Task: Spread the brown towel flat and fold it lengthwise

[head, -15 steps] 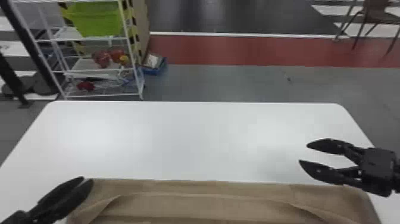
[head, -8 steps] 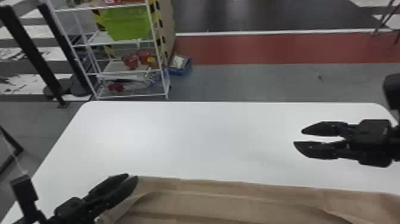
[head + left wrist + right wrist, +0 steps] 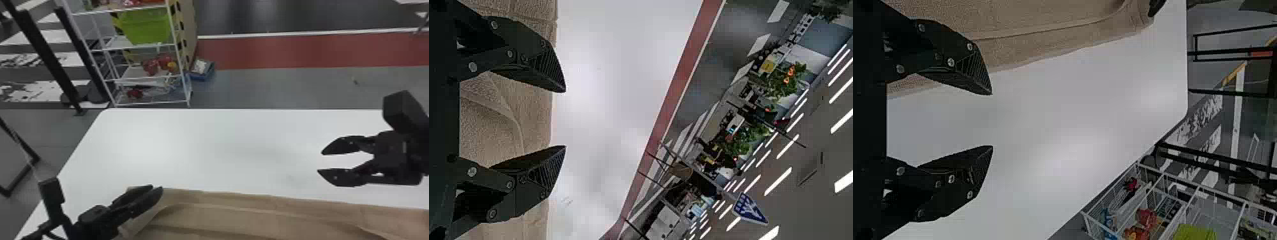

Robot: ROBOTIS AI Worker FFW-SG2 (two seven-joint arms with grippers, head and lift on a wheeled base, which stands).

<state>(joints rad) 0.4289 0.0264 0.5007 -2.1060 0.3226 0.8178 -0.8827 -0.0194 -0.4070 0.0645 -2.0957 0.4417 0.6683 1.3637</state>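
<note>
In the head view, the brown towel (image 3: pixel 249 217) lies along the near part of the white table with creases running across it. My left gripper (image 3: pixel 156 187) is over the towel's far left corner. My right gripper (image 3: pixel 320 162) stands open over bare tabletop, beyond the towel's far edge. In the left wrist view, my left gripper (image 3: pixel 565 119) is open with nothing held, and the towel (image 3: pixel 509 115) lies behind its fingers. From the right wrist, my right gripper (image 3: pixel 992 120) has an empty gap, with the towel (image 3: pixel 1053 30) to one side.
The white table (image 3: pixel 223 143) extends beyond the towel. Past its far left edge stands a white wire rack (image 3: pixel 146 76) with a green bin (image 3: pixel 145 27), and a small blue box (image 3: pixel 202 71) is on the floor beside the rack.
The head view has turned leftward, shifting the table and rack to the right in it. My right gripper has drawn back from the towel's far edge toward the table's middle. Both grippers remain open.
</note>
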